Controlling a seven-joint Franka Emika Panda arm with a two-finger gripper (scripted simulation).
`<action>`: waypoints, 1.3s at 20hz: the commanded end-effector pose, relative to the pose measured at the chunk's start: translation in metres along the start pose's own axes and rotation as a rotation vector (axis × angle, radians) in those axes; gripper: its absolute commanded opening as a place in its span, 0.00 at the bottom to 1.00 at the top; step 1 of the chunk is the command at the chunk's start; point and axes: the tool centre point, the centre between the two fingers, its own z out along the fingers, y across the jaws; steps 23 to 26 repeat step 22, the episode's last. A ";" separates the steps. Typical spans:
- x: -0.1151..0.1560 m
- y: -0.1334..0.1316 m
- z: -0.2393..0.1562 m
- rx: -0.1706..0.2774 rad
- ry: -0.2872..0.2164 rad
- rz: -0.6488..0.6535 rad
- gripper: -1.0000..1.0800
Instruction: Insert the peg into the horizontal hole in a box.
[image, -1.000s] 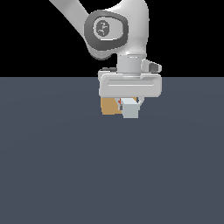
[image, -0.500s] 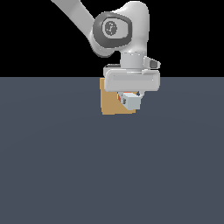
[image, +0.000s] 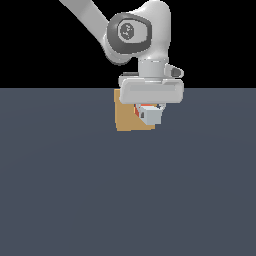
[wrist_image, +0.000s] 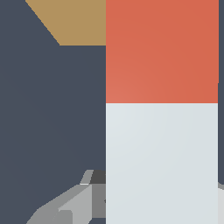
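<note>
The gripper (image: 149, 111) is holding the peg (image: 150, 115) between closed jaws, just before the box (image: 125, 117).

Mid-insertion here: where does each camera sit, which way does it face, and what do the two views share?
Exterior view: off the arm, level with the scene, facing the tan box; the arm and gripper show, holding the peg end-on.
Wrist view: on the wrist, looking along the peg toward the box; one grey finger shows.
Shared: peg, box, dark floor.
</note>
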 end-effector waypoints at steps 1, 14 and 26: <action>0.000 0.002 -0.003 -0.005 0.000 -0.001 0.00; 0.065 -0.001 -0.002 -0.003 0.000 0.000 0.00; 0.096 0.000 -0.003 -0.005 0.000 0.000 0.00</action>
